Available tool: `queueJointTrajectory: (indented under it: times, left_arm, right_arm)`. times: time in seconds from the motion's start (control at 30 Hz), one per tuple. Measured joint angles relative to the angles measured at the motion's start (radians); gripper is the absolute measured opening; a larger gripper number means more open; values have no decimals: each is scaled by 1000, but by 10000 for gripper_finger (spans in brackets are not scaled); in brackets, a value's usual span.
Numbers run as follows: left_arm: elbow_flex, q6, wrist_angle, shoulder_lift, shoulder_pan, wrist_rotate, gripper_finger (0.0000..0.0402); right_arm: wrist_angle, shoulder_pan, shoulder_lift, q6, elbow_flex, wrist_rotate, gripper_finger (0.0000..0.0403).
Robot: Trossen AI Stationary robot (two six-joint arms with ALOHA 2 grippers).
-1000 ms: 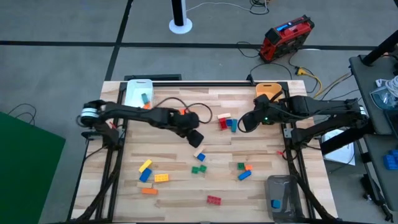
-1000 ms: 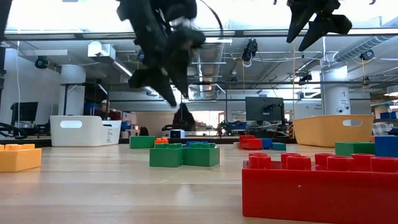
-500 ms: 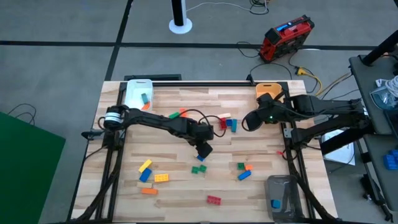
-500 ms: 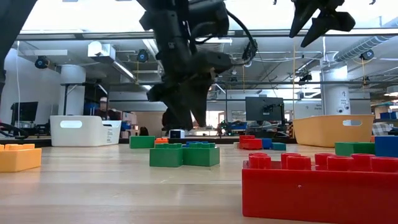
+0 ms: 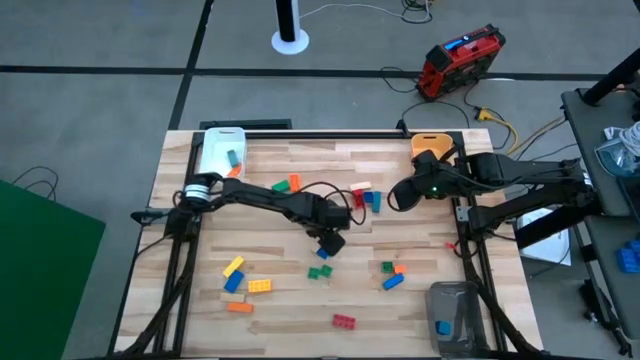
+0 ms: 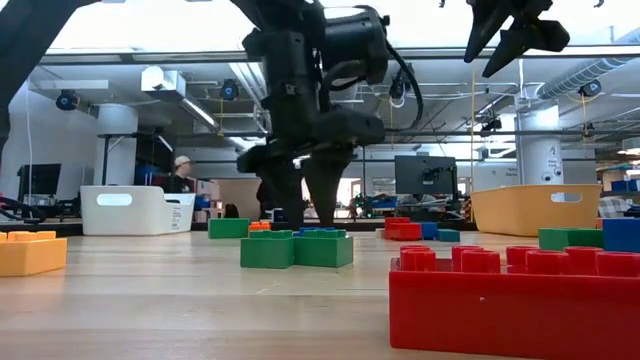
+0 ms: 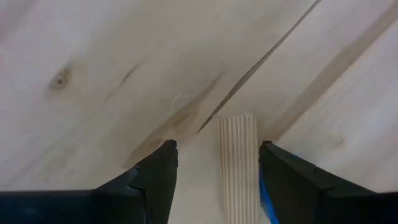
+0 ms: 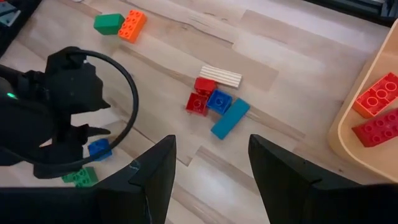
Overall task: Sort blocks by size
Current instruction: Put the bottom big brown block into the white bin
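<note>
Left gripper point(image 5: 331, 241) low over mid-worktop point(image 5: 280, 215), fingers spread, nothing pinched.
High view: blocks point(image 5: 245, 283) scattered lower centre. Low view: fingertips near a green brick point(image 6: 296, 249). Left wrist view alone shows a beige ribbed block point(image 7: 236, 155) between them: light, rigid, slick; pinch its long sides. Right gripper point(image 5: 392, 197) hovers with fingers apart.

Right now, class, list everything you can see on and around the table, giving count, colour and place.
Loose blocks: roughly eighteen, mixed colours, scattered over the table.
Bins: three at high-view corners; white bin top left, orange-yellow bin top right, grey bin bottom right.
Binned blocks: teal block in white, red blocks in orange-yellow, blue block in grey.
Toolbox: one, red, on the floor.
Left gripper: fingers open around beige block, mid-table.
Right gripper: fingers open, above the table.
</note>
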Motion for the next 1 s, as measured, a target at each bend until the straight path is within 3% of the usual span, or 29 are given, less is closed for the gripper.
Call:
queueJointTrajectory:
  times: [0.67,0.83,1.0]
  left_arm:
    - [-2,34,74,54,-5,13,213]
    - [-1,43,78,67,-6,11,182]
    - [0,66,78,71,-6,11,118]
  right_arm:
    - [0,0,0,-7,-1,-4,192]
    - [0,0,0,-10,-2,-4,192]
    - [0,0,0,-12,-2,-3,192]
